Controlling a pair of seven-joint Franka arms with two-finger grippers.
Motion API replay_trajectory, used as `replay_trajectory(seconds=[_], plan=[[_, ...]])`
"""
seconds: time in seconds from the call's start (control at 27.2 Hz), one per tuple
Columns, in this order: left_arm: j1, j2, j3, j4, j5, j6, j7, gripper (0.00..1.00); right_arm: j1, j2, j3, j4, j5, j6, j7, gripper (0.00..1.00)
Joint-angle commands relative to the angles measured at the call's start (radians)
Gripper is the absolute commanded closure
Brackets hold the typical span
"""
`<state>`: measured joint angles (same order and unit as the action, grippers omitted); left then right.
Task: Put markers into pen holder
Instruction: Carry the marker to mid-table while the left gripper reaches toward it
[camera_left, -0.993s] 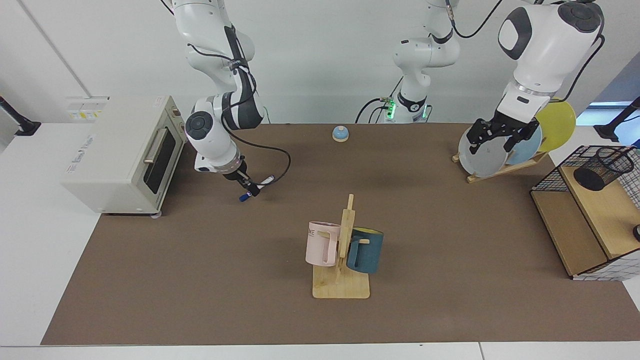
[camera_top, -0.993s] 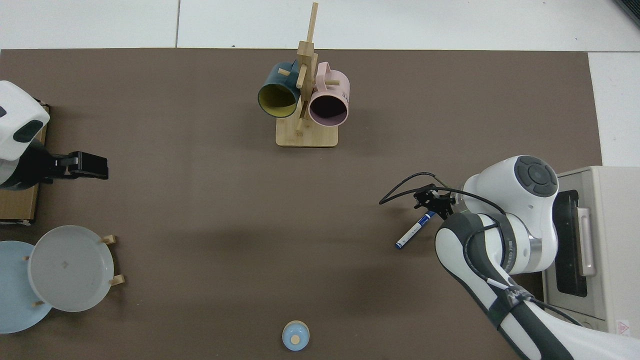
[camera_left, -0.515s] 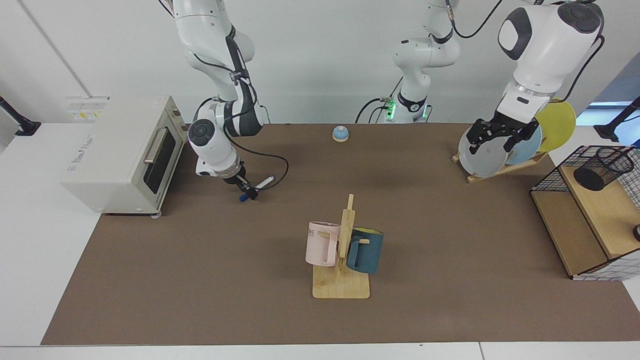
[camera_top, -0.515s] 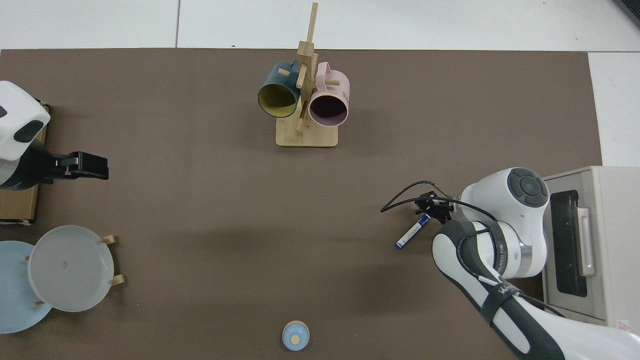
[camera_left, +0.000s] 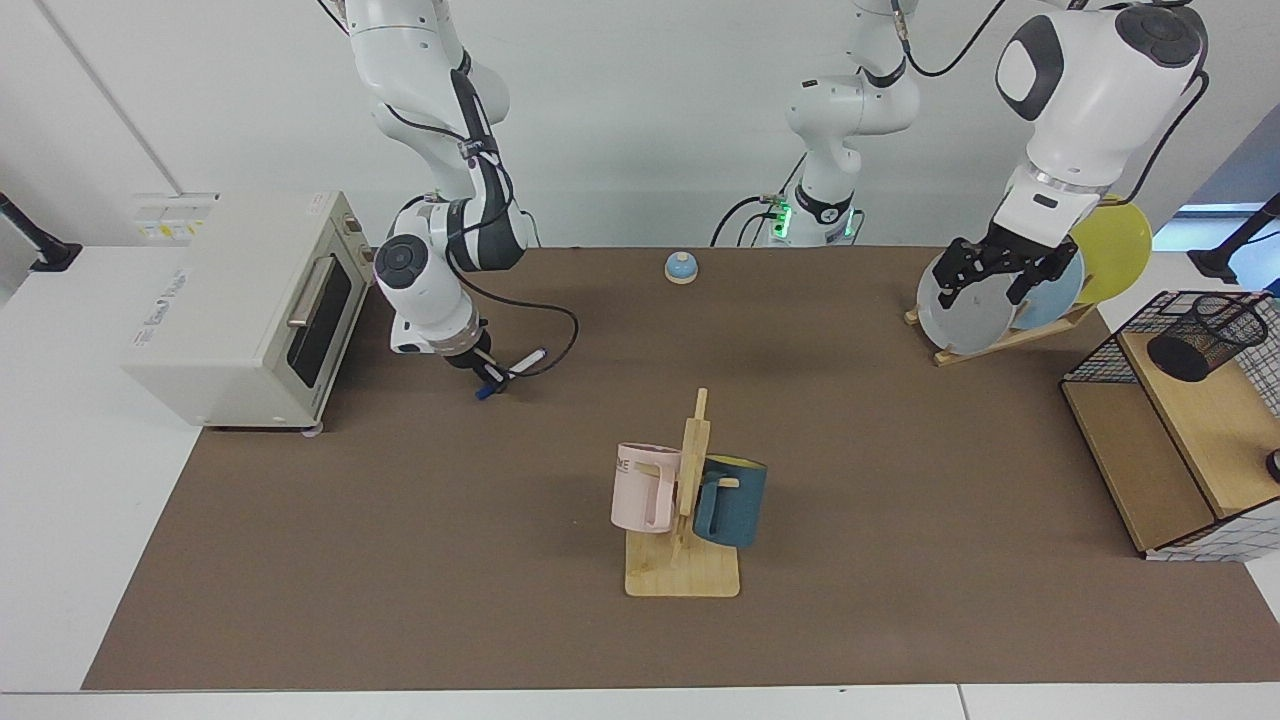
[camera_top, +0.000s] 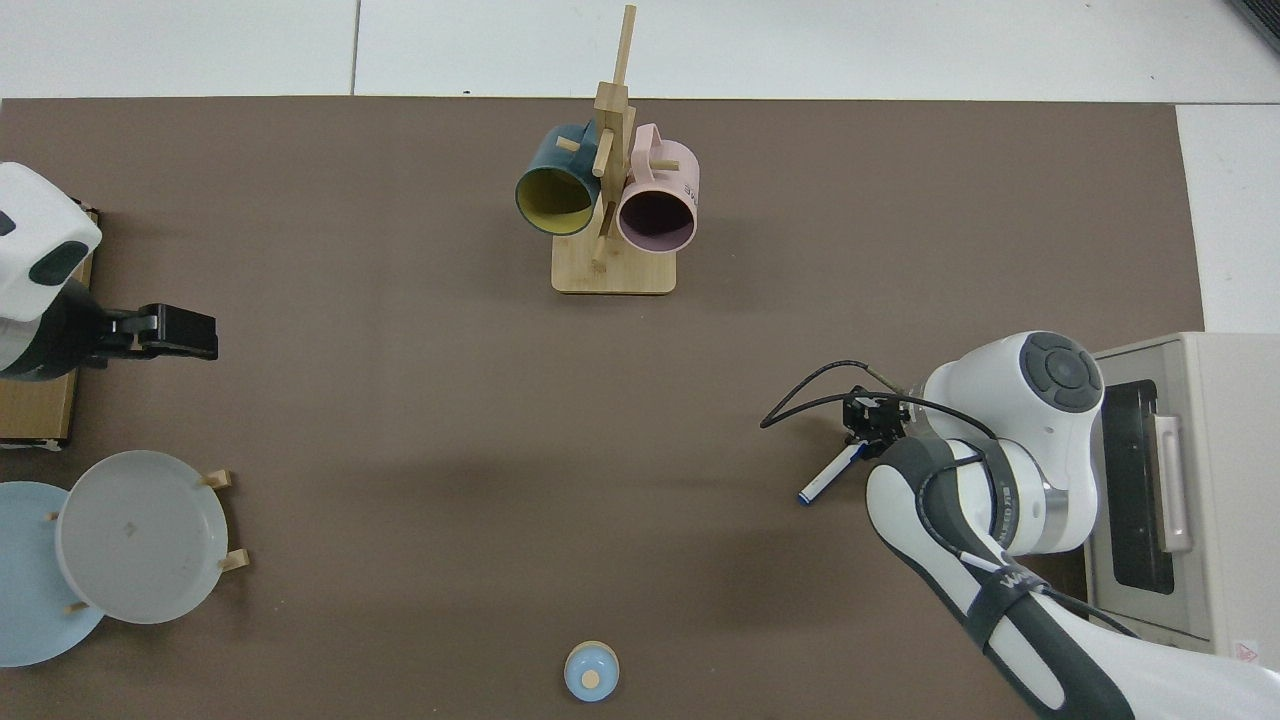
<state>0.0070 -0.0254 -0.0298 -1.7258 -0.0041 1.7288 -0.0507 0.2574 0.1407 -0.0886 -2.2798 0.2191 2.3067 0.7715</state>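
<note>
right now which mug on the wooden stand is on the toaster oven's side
The pink mug: it hangs on the stand's side toward the toaster oven; the teal mug hangs on the opposite side.

Glossy white arm segments, dark grey joint caps, black cables.

Facing view: toaster oven (camera_left: 250, 305) at the bench (camera_left: 400, 560) left edge, my right hand (camera_left: 488, 376) just beside it holding the marker (camera_left: 510, 374). Mug stand (camera_left: 685, 520) centre front, bell (camera_left: 681, 267) centre back. Plate rack (camera_left: 1000, 300) back right, my left hand (camera_left: 995, 275) over it. Pen holder (camera_left: 1200, 335) on the shelf rack (camera_left: 1180, 450), far right.
</note>
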Motion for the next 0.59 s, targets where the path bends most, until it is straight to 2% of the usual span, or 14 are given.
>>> replay_trajectory(seconds=[0.0,0.29,0.44,0.55], plan=[[-0.004,-0.013,0.001,-0.024,0.003,0.001,0.021,0.0,-0.012,0.005,0.004,0.016,0.031,0.0,-0.072,1.0],[-0.005,-0.015,0.001,-0.024,0.003,-0.003,0.07,0.0,-0.004,0.007,0.004,0.123,0.131,-0.121,-0.061,1.0],[-0.001,-0.015,0.001,-0.024,0.003,0.009,0.175,0.0,-0.003,0.005,0.003,0.16,0.247,-0.151,-0.051,1.0],[-0.005,-0.013,0.001,-0.023,0.004,0.02,0.323,0.0,-0.003,0.008,0.004,0.207,0.312,-0.194,-0.018,1.0]])
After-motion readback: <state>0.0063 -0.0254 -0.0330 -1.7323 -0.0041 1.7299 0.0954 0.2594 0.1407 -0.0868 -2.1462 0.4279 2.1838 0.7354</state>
